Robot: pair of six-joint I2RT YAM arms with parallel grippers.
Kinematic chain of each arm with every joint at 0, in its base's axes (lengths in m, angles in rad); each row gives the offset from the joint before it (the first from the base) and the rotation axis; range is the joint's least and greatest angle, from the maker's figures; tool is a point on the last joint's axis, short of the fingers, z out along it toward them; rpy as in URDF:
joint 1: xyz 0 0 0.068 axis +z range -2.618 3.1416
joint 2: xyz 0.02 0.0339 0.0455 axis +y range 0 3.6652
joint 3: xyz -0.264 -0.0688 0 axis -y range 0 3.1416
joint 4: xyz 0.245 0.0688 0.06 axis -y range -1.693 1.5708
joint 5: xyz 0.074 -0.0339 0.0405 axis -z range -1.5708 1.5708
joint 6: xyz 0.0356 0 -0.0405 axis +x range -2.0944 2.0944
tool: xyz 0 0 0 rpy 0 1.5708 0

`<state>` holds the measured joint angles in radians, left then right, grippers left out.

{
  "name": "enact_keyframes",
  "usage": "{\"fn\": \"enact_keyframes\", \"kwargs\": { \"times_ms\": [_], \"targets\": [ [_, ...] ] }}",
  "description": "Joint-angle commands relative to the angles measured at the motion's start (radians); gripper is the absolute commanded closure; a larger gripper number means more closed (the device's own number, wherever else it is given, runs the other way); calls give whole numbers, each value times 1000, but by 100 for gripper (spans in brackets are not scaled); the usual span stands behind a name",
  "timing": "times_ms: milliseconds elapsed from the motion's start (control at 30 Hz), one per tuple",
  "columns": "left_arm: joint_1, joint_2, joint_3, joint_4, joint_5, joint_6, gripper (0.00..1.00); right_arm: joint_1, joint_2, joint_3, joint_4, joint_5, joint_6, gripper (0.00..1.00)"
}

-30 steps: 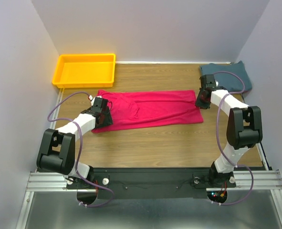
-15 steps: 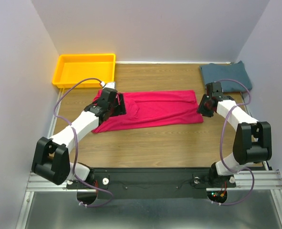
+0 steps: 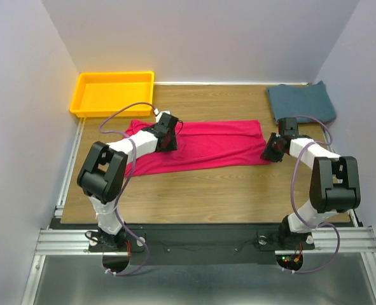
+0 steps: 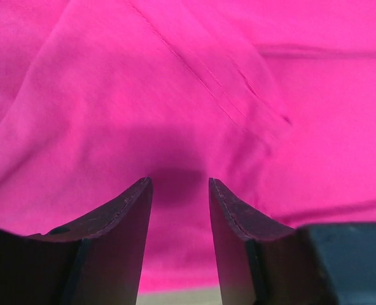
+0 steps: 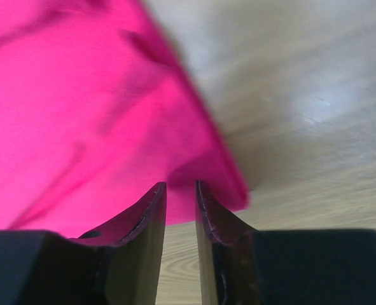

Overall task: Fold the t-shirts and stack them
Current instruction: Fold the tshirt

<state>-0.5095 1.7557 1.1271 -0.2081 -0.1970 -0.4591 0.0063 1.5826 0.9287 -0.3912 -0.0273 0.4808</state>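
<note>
The pink shirt (image 3: 200,146) lies flat on the counter (image 3: 226,190) as a long strip running left to right. The blue shirt (image 3: 300,101) sits folded at the far right corner, well apart from it. The left hand (image 4: 180,184) hovers low over the strip's left part, jaws parted and empty, with only cloth below. The right hand (image 5: 181,185) is at the strip's near right corner, jaws a narrow gap apart and also empty, tips just at the cloth's edge.

The main risk is an uneven pick-up. The left hand is over open cloth, not an edge, so closing may pinch only the top layer or bunch a ridge and skew the fold. The right hand may slip off the thin corner and close on nothing. If only one side lifts, the strip twists.
</note>
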Motion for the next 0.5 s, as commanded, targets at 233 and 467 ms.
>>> {"fn": "enact_keyframes", "kwargs": {
  "times_ms": [233, 467],
  "targets": [
    [124, 117, 40, 10, -38, -87, 50, -172, 19, -178, 95, -48, 61, 73],
    [187, 116, 19, 26, -7, -119, 50, -221, -32, -244, 94, -42, 76, 74]
  ]
}}
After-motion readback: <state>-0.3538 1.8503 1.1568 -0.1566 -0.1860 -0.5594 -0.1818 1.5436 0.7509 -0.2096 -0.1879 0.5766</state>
